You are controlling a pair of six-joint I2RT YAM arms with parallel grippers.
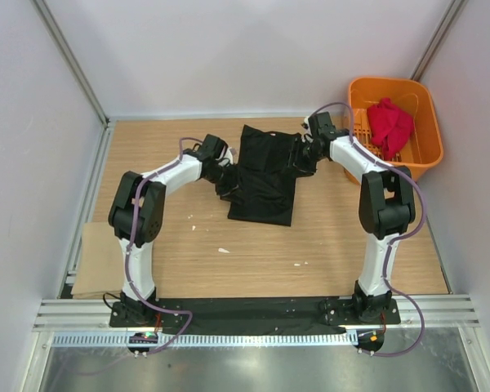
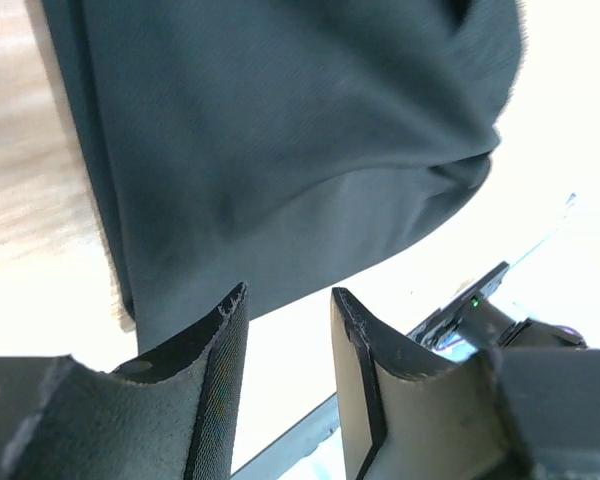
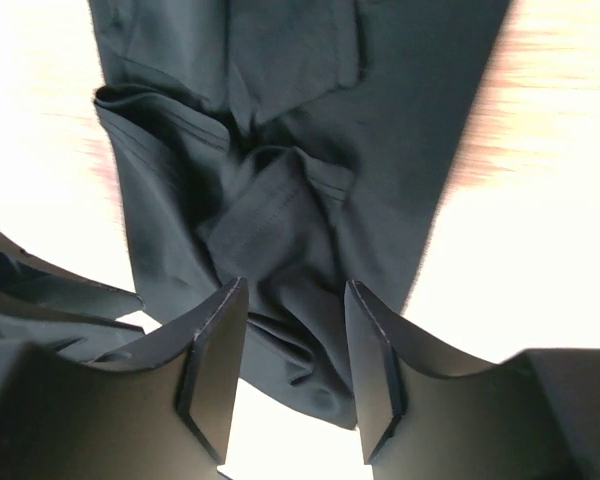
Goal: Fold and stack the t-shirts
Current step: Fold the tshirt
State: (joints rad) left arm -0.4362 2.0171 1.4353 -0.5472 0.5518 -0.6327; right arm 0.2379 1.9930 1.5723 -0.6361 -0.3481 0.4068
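Left to right, as I read the scene from my station. A flat tan cardboard sheet (image 1: 98,261) lay at the left margin of the wooden tabletop (image 1: 253,253), playing no part. The left end effector (image 2: 288,300) stood spread and empty beside the left hem of the large plain black cloth t-shirt (image 1: 265,175), bare tabletop showing in its gap; closed there, I judged, it would miss the cloth or scrape the wood. The black shirt lay mid-tabletop, narrowed into a long panel. The right end effector (image 3: 296,292) was likewise spread, pinching nothing, above a bunched sleeve and crumpled hem on the shirt's right side. A pinch there could catch several layers at once, and a lift would then drag the fold open or skew the panel. At far right, the small bright red cloth t-shirt (image 1: 389,124) sat heaped in the orange slotted plastic basket (image 1: 431,106), not yet folded; it might snag on the slots.
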